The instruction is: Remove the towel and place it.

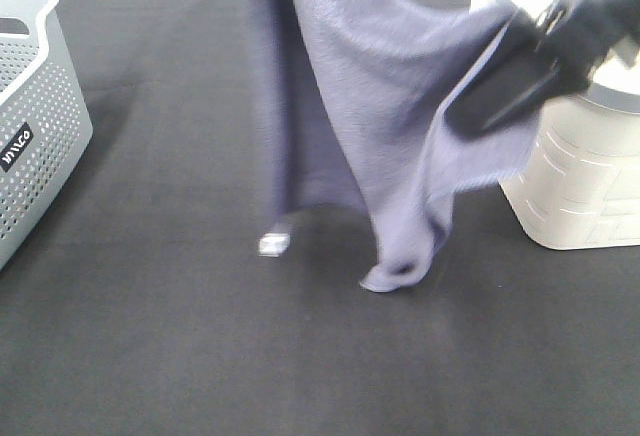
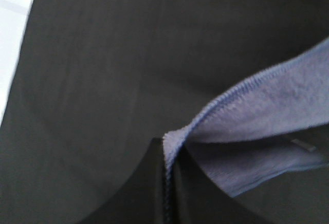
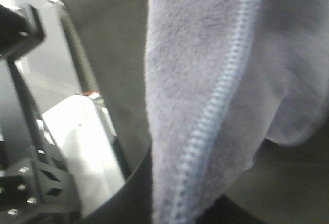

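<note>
Closest to the lens in both wrist views is the towel (image 1: 370, 106), a soft greyish-lavender cloth with a stitched edge. In the high view it hangs in the upper middle of the frame, its top running out past the upper edge, and it falls in long folds above the black table (image 1: 200, 356). One dark, narrow fold drops straight down left of centre and ends at a small white tag (image 1: 272, 244). A lighter, wider fold sags to a rounded tip a little right of centre. Whether that tip or the tag touches the table cannot be told.

At the upper right of the high view the right gripper (image 1: 470, 114) has its dark jaws closed on the towel's right side, pulling that part out sideways into a taut flap. Its own wrist view shows the stitched edge running down into the closed jaws.

The left gripper (image 2: 165, 157) shows only in its wrist view, jaws pressed together on a corner of the towel, with the cloth spreading away from the pinch in two layers.

A grey perforated basket (image 1: 40, 156) stands at the left edge of the high view, well apart from the towel. A white bin (image 1: 580, 186) stands at the right edge, behind the right gripper.
</note>
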Controlling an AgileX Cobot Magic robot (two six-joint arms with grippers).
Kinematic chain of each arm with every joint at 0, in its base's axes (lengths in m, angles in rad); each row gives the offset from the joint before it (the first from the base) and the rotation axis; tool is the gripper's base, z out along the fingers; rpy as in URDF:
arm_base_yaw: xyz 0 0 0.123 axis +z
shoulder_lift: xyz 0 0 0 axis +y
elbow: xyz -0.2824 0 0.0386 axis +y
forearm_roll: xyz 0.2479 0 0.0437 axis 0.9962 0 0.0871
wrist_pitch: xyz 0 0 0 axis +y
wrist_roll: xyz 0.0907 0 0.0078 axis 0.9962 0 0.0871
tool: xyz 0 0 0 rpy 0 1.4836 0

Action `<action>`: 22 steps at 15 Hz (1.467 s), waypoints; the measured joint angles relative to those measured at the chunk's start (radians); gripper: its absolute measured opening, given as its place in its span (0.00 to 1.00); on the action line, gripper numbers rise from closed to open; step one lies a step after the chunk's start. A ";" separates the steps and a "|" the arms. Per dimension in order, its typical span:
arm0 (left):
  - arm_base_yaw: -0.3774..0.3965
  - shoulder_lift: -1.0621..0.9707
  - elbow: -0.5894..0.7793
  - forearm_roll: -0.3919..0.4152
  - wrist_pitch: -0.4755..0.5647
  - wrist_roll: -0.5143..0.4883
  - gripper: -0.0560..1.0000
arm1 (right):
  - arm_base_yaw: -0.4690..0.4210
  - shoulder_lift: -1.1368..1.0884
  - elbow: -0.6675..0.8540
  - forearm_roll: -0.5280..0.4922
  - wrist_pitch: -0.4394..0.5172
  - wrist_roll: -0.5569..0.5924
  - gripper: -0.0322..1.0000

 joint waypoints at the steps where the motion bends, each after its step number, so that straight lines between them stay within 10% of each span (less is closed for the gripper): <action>1: 0.000 0.000 0.000 0.035 0.035 -0.071 0.05 | 0.000 0.000 -0.047 -0.030 0.006 0.013 0.04; 9: 0.077 0.000 0.000 0.118 0.069 -0.404 0.05 | 0.000 0.058 -0.192 -0.131 0.008 0.003 0.04; 16: 0.101 0.000 -0.001 0.127 0.071 -0.440 0.05 | 0.034 0.206 -0.372 -0.157 0.009 0.029 0.04; 22: 0.126 0.000 -0.001 0.198 0.093 -0.540 0.05 | 0.151 0.325 -0.518 -0.393 0.008 0.116 0.04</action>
